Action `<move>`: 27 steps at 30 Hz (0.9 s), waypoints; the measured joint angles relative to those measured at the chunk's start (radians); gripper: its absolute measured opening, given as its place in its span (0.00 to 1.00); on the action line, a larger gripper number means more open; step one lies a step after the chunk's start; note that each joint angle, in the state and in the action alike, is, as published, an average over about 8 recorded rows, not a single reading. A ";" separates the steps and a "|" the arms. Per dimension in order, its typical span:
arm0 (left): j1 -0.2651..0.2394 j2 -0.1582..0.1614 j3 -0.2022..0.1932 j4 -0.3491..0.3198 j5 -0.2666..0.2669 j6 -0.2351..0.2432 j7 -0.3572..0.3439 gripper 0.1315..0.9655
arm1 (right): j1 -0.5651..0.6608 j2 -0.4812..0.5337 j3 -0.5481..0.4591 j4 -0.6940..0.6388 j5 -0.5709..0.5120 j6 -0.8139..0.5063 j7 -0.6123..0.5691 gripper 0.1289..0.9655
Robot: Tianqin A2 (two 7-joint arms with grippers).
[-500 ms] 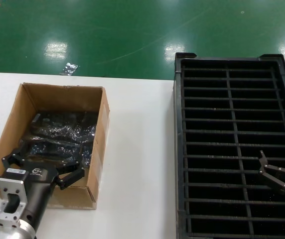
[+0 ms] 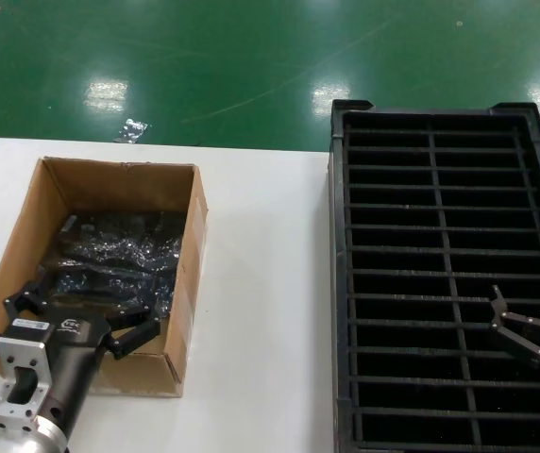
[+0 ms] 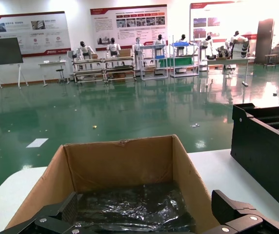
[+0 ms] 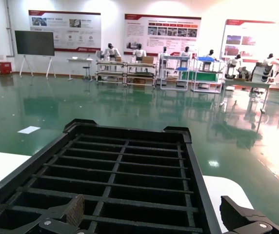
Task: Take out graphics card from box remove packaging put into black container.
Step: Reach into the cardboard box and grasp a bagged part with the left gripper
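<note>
Your left gripper (image 2: 81, 316) hangs with fingers spread wide over the near end of the brown corrugated cardboard box (image 2: 48, 193), where dark shiny wrapped bundles (image 2: 119, 250) lie untouched. Your right gripper (image 2: 514, 332), also open, hovers above the empty black slotted plastic tray (image 2: 440, 123). Every step remains.

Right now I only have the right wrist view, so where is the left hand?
Observer: The left hand hangs open over the near end of the box, left of the black container.
Operator: What's inside the box?
Observer: Dark shiny wrapped bundles; nothing unwrapped shows.
Operator: Where over the tray is my right hand?
Observer: The right hand is open above the near right slots.
</note>
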 joint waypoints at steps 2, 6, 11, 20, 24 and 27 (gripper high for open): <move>-0.003 -0.024 0.009 -0.006 -0.004 -0.006 0.000 1.00 | 0.000 0.000 0.000 0.000 0.000 0.000 0.000 1.00; -0.025 -0.123 0.044 -0.020 -0.005 -0.011 -0.001 1.00 | 0.000 0.000 0.000 0.000 0.000 0.000 0.000 1.00; -0.112 -0.286 0.092 -0.007 0.051 0.052 0.000 1.00 | 0.000 0.000 0.000 0.000 0.000 0.000 0.000 1.00; -0.414 -0.434 0.236 0.183 0.300 0.336 0.056 1.00 | 0.000 0.000 0.000 0.000 0.000 0.000 0.000 1.00; -0.554 -0.426 0.327 0.317 0.398 0.474 0.116 1.00 | 0.000 0.000 0.000 0.000 0.000 0.000 0.000 1.00; -0.641 -0.399 0.385 0.424 0.458 0.536 0.178 1.00 | 0.000 0.000 0.000 0.000 0.000 0.000 0.000 1.00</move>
